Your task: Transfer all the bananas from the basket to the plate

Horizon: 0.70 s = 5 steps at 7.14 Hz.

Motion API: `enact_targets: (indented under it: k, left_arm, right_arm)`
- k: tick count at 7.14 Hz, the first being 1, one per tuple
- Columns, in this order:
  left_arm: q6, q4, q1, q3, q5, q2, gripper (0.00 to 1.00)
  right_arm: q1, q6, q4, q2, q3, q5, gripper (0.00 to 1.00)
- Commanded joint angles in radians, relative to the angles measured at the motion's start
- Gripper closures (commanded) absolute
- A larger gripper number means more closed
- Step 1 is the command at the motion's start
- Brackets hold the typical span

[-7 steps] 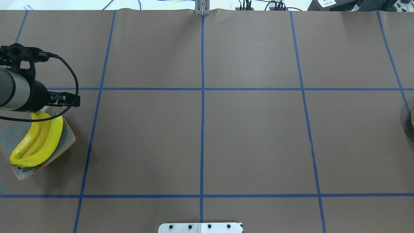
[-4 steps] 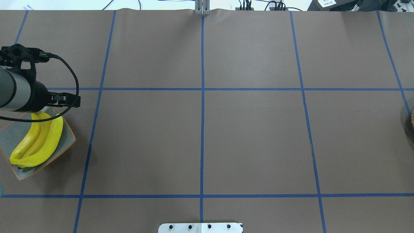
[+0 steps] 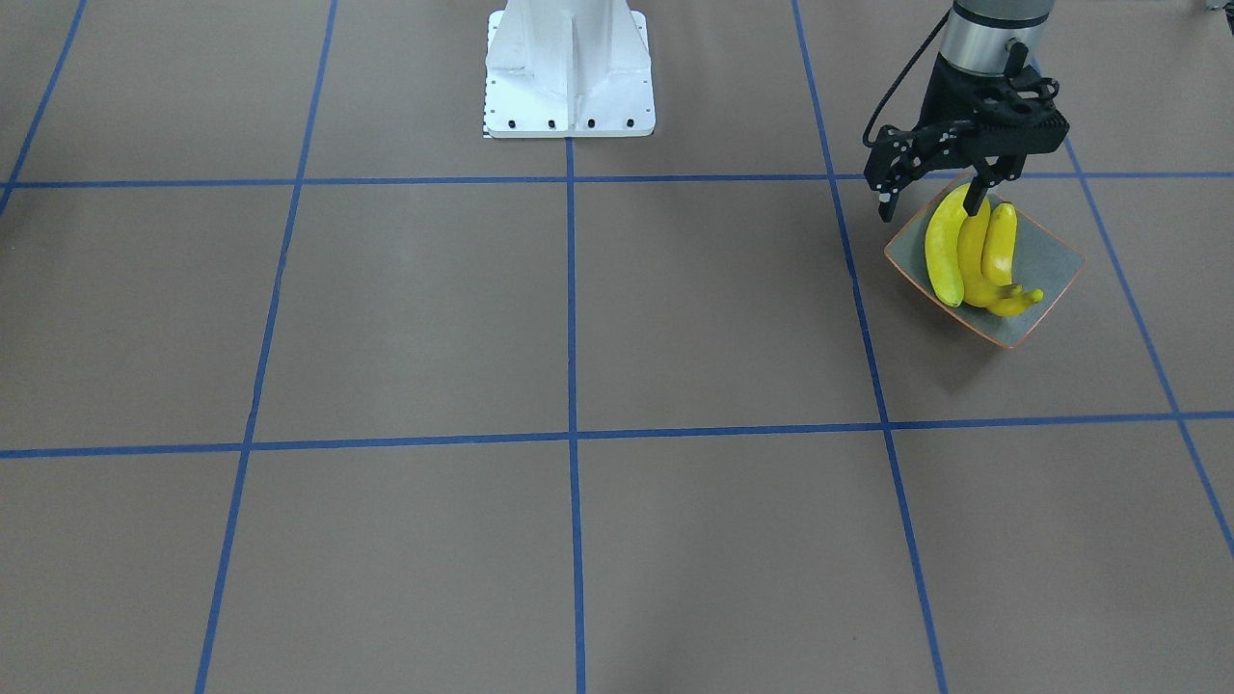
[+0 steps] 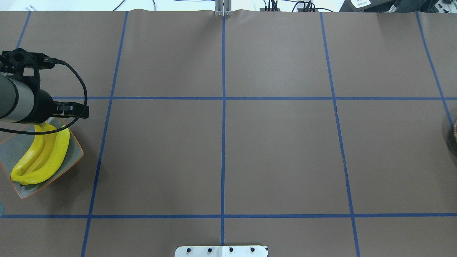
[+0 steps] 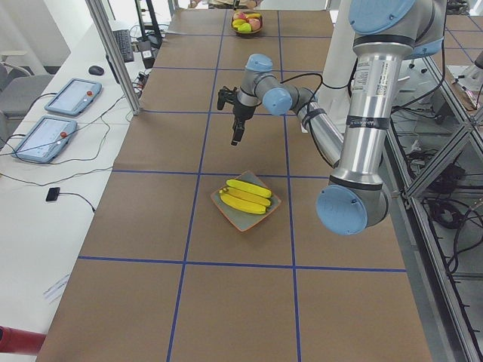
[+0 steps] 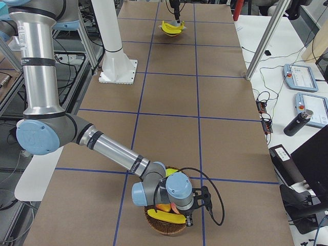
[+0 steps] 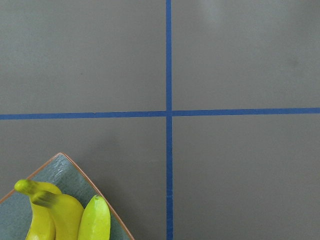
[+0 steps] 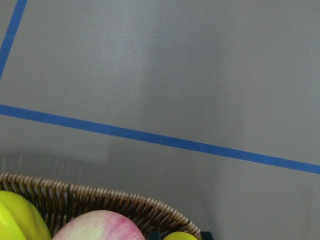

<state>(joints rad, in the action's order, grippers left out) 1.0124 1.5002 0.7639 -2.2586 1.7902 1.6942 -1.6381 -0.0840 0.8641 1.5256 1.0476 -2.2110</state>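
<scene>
Brown covering ruled into a grid by blue tape spreads across the long table, with the task's things at its two far ends.

The left gripper (image 3: 976, 204) hangs over the plate at the upper right of the front-facing view, fingers pointing down toward the fruit. From that angle they read as two separate dark fingers, spread wide open; nothing looks pinched between them. Just below it, three bananas (image 3: 964, 253) lie side by side in the plate (image 3: 1053, 243), stems bunched toward that view's lower right.

The right gripper (image 6: 180, 214) shows only at the bottom of the right-side view, low over the wicker basket (image 6: 163, 226), and its state cannot be told. A fourth banana (image 6: 172, 218) lies in the basket under it, beside a pink-and-cream fruit (image 8: 100, 226).

By my reading the task is three-quarters done, and the step in hand is fetching the last banana. The next move calls for the right gripper to be closed across the banana's middle without catching the neighbouring fruit or the basket wall. It must then lift the banana clear. Basket and plate sit well apart, so a long carry or a hand-over seems likely.
</scene>
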Motion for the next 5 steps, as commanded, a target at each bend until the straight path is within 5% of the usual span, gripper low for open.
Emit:
enact_targets:
  k: [1,5]
  left_arm:
    - [0.000,0.000,0.000,0.001,0.000,0.002,0.00]
    - [0.000,0.000,0.000,0.007,0.000,0.004,0.00]
  right_arm:
    - [0.000,-0.006,-0.002,-0.001,0.011,0.001,1.00]
    - [-0.011,-0.031,0.006,-0.002,0.068,0.004,1.00]
